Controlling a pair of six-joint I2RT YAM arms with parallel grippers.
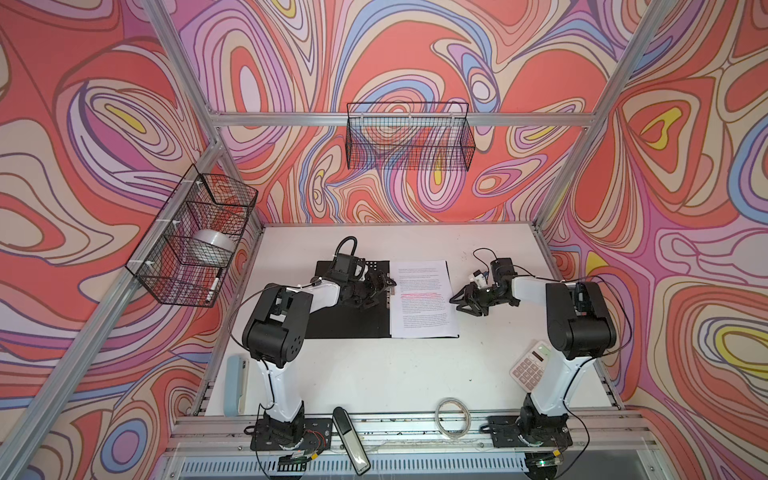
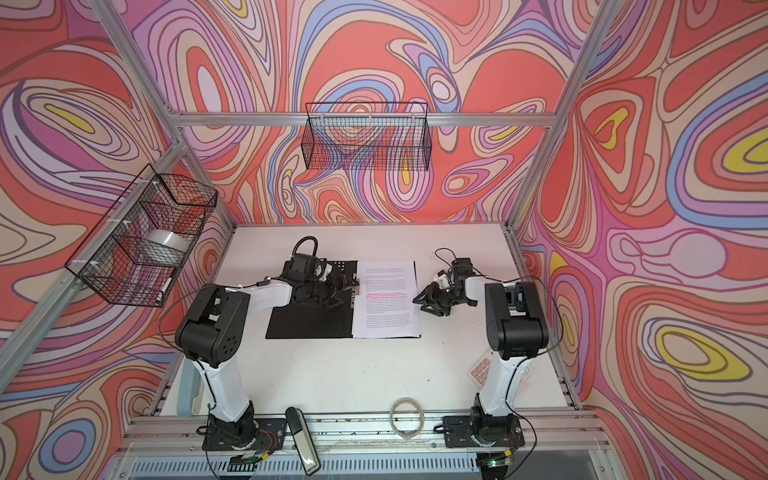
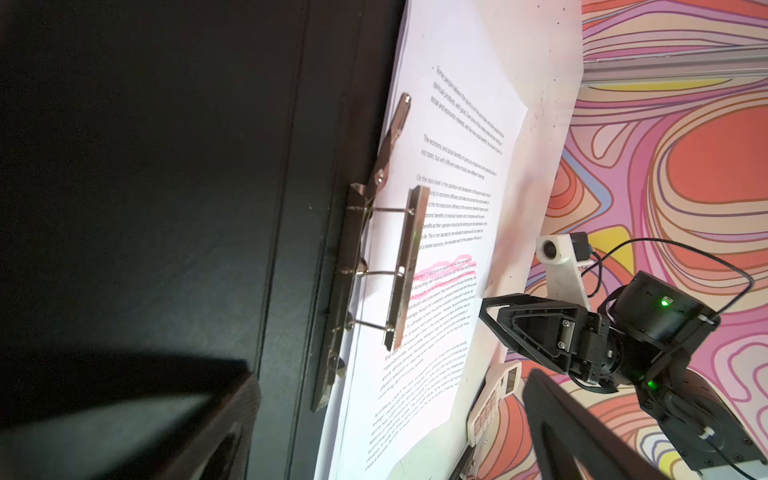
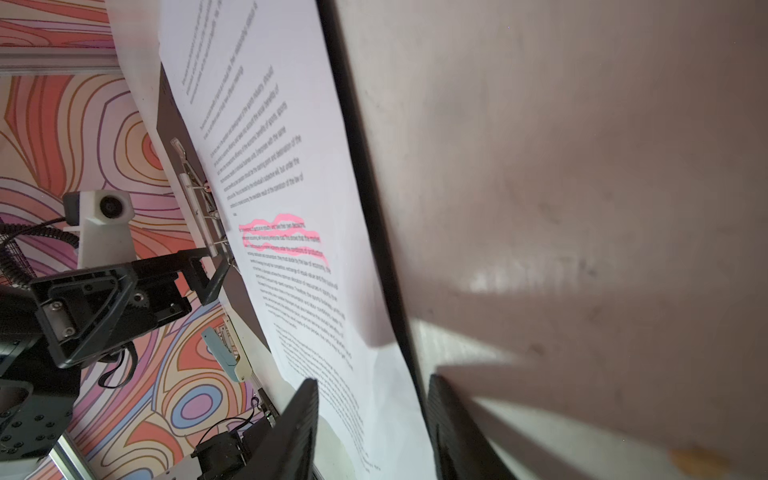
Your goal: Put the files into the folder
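Note:
The folder (image 1: pixel 353 324) (image 2: pixel 307 324) lies open on the white table, black inside up. The files (image 1: pixel 424 307) (image 2: pixel 386 307), white printed sheets with a pink highlighted line, lie flat on its right half. A metal spine clip (image 3: pixel 409 266) rests on their inner edge. My left gripper (image 1: pixel 384 286) (image 2: pixel 347 284) hovers over that clip, open wide, with nothing between its fingers (image 3: pixel 208 436). My right gripper (image 1: pixel 457 301) (image 2: pixel 422 301) is at the files' outer right edge, partly open. In the right wrist view, its jaws (image 4: pixel 374 428) straddle the paper and the folder's black edge (image 4: pixel 365 187) without pinching them.
A white calculator (image 1: pixel 532 363) lies by the right arm's base. A pale blue case (image 1: pixel 236 384) lies at the table's left edge. A tape ring (image 1: pixel 453 417) and a black-silver bar (image 1: pixel 351 440) sit at the front. Wire baskets (image 1: pixel 409 137) (image 1: pixel 195 237) hang on the walls.

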